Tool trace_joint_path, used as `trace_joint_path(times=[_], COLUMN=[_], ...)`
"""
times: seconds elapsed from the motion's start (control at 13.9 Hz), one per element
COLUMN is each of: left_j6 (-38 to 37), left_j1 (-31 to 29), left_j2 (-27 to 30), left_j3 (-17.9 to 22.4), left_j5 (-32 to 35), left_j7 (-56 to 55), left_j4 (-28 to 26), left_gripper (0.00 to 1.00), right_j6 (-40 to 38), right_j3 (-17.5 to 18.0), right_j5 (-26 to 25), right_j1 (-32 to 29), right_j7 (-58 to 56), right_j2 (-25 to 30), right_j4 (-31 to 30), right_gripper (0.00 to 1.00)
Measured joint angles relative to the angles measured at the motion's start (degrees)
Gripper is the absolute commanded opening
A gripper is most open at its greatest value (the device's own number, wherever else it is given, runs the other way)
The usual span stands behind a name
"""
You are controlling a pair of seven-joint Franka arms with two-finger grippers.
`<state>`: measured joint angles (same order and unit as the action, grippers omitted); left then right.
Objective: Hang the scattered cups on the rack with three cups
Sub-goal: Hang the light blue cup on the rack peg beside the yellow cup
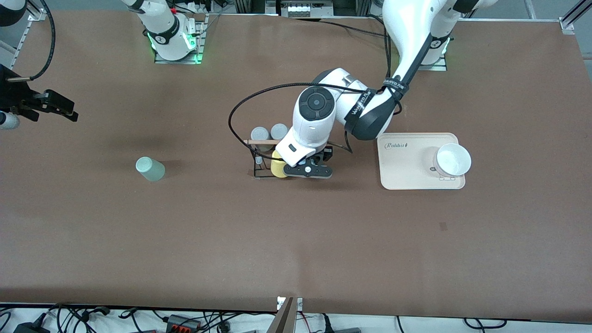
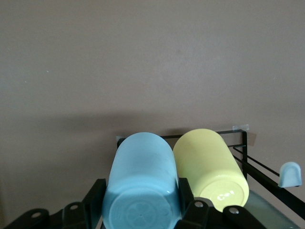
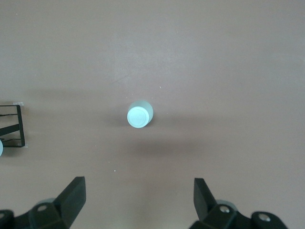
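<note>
The left pincer [image 2: 140, 210], clamped across the light blue cup [image 2: 140, 183] at the rack [image 1: 263, 159] beside the yellow cup [image 2: 212, 167], likely carries something light, rigid and smooth, while the mint green cup [image 1: 150, 169] stands on the desk [image 1: 296, 240] under the wide-open, empty right pincer [image 3: 138, 195].

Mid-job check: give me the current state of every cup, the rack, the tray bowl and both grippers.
light blue cup: clamped in the left gripper, at the rack
yellow cup: on the rack
grey cups: on the rack
rack: upright
mint green cup: loose on the table
bowl: upright on cream tray
right gripper: open, above the mint green cup
</note>
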<state>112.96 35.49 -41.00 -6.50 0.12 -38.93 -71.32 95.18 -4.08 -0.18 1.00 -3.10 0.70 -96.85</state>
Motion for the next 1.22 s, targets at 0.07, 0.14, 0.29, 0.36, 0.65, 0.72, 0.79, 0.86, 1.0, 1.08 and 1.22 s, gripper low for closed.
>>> trace_joint_path(times=[0.07,0.14,0.29,0.36,0.65,0.72,0.79,0.86,1.0,1.08,1.22], left_j6=[0.0,0.0,0.0,0.1,3.8,5.0,5.8,5.9,6.0,5.8,2.6], left_j1=[0.2,0.2,0.3,0.4,0.6,0.7,0.7,0.6,0.4,0.1,-0.7], left_j2=[-0.2,-0.4,-0.9,-0.9,-1.0,-1.1,-1.1,-1.1,-0.8,-0.3,1.9], left_j3=[0.0,0.0,0.0,0.0,0.0,0.0,0.1,0.2,0.6,0.8,1.4], left_j5=[0.0,0.2,2.3,3.0,3.6,3.6,3.6,3.7,3.8,3.8,3.9], left_j7=[0.0,0.0,0.0,0.0,0.0,0.0,0.0,0.1,0.1,0.1,0.6], left_j4=[-0.2,-0.4,-0.8,-0.9,-2.9,-3.7,-3.9,-4.0,-3.9,-3.7,-3.2], left_gripper=[0.24,0.24,0.24,0.24,0.76,1.00,1.00,1.00,1.00,1.00,1.00], right_j6=[0.0,0.0,0.1,0.2,0.6,0.8,1.0,1.0,1.3,1.5,1.6], right_j3=[0.0,0.0,0.0,0.0,0.1,0.1,0.1,0.1,0.1,0.1,0.1], right_j5=[0.0,0.0,0.0,0.0,0.0,0.0,0.0,0.0,0.0,0.0,0.0], right_j1=[0.0,0.0,0.0,0.0,0.1,0.2,0.3,0.3,0.3,0.3,0.4], right_j7=[0.0,0.0,0.0,0.0,0.0,0.0,0.0,0.0,0.0,0.0,0.0], right_j2=[0.0,0.0,0.0,0.0,0.0,-0.1,-0.1,-0.1,-0.1,-0.2,-0.3], right_j4=[0.0,0.0,0.0,0.0,0.0,-0.1,-0.2,-0.4,-0.7,-0.7,-0.8], right_gripper=[1.00,1.00,1.00,1.00,1.00,1.00,1.00,1.00,1.00,1.00,1.00])
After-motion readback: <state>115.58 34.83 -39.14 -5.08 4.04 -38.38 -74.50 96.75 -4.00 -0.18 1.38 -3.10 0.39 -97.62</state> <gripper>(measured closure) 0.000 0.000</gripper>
